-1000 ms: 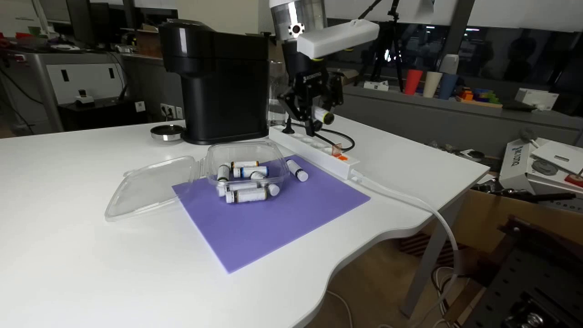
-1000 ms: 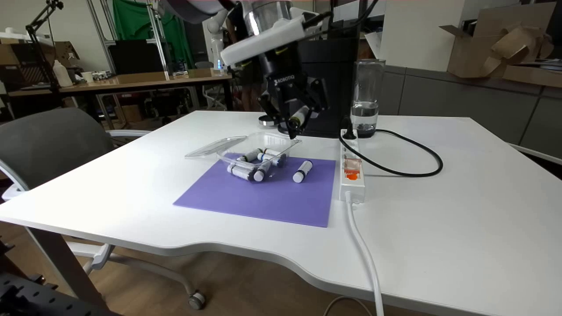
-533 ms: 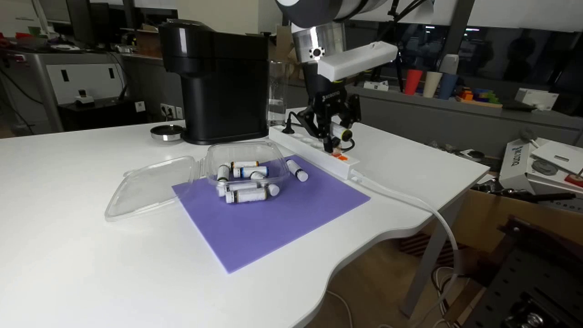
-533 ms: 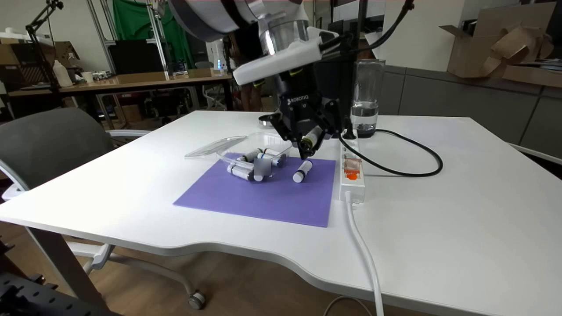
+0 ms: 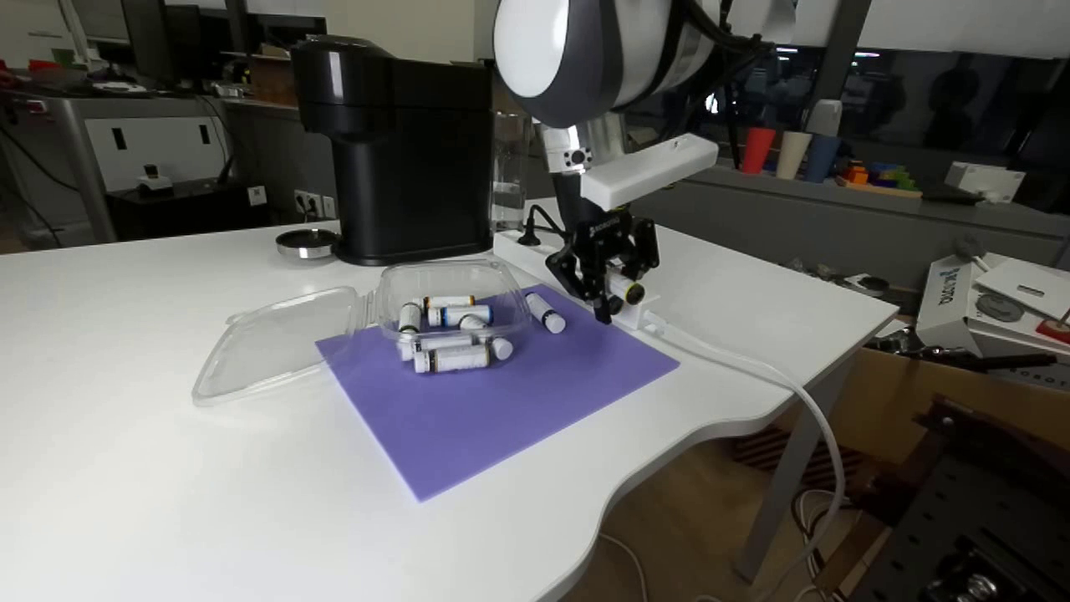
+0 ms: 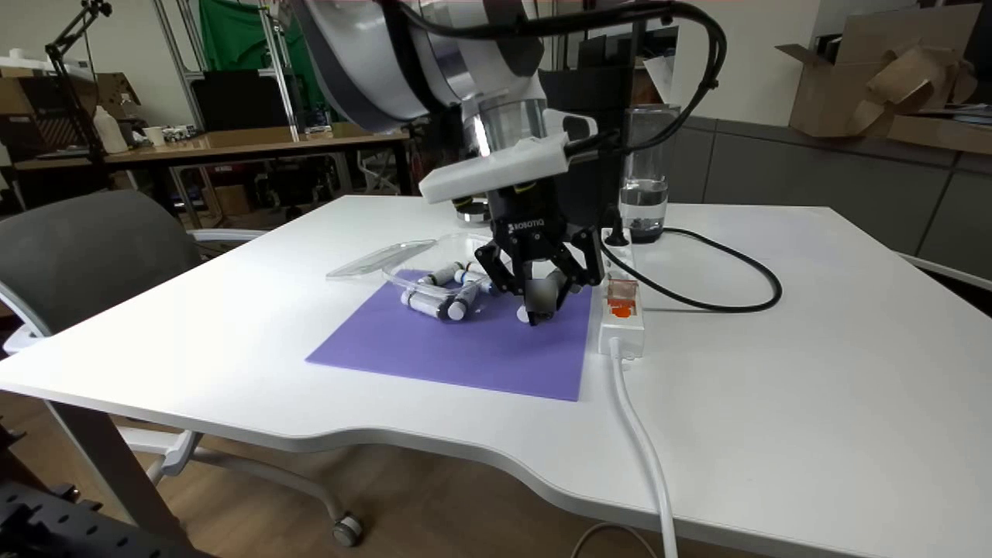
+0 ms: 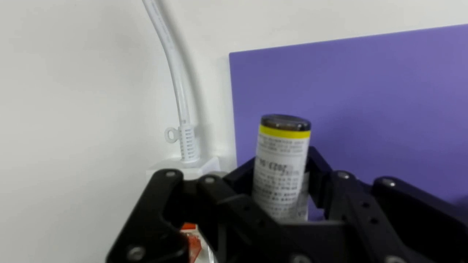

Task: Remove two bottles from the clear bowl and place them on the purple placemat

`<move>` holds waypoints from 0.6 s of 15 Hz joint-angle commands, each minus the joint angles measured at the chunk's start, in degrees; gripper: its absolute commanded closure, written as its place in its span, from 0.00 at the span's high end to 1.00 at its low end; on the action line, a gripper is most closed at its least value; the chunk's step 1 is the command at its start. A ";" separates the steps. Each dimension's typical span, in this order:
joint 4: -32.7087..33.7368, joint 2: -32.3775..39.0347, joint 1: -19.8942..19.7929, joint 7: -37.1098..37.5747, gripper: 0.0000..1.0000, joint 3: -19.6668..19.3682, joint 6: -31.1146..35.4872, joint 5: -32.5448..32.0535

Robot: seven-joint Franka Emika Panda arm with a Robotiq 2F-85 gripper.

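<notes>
The jaws drop toward the purple mat point(image 5: 493, 426), lower in both exterior views than in the earlier frames; the clear bowl point(image 5: 443, 274), at least partly on the mat, and its bottles point(image 5: 461, 316) stay put. Clenched in the jaws is a yellow-banded bottle point(image 7: 280, 171) (its dark end shows plainly in the wrist view), which seems to hang just inside one edge of the mat. A loose bottle point(image 5: 545, 313) already lies on the mat, near that edge, so this one is probably the second and last to set down. Whether it touches the mat, I cannot tell. The power strip point(image 6: 629, 329) stands just beside the mat along that same edge, so a swing outward could knock it; the middle of the mat offers more room for letting go.
</notes>
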 commanded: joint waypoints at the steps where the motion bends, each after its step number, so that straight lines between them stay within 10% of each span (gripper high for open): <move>1: 3.25 3.29 -0.17 -0.98 0.08 -0.15 0.21 1.30; 5: 5.74 6.18 0.04 -1.48 0.08 -0.17 0.60 2.09; 6: 6.25 6.65 0.07 -1.50 0.56 -0.15 0.74 2.22; 9: 7.01 6.89 0.14 -1.90 0.69 0.10 0.95 3.05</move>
